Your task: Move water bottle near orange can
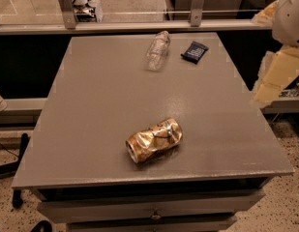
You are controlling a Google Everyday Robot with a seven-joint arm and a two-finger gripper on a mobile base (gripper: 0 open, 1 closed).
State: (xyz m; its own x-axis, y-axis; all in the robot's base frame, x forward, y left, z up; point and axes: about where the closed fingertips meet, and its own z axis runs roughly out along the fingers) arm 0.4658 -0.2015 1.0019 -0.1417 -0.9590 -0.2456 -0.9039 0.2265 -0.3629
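The water bottle [157, 50], small, clear and crinkled, lies on its side at the far middle of the grey table [91, 105]. The orange can [154, 140], crushed and shiny orange-gold with a silver end, lies on its side near the table's front middle, far from the bottle. My gripper [277, 76] shows as pale cream parts at the right edge of the view, beyond the table's right side, above floor level and away from both things. It holds nothing that I can see.
A flat dark blue packet [194, 51] lies right of the bottle at the far edge. A metal rail with posts [139, 25] runs behind the table. Drawers [154, 211] sit under the front edge.
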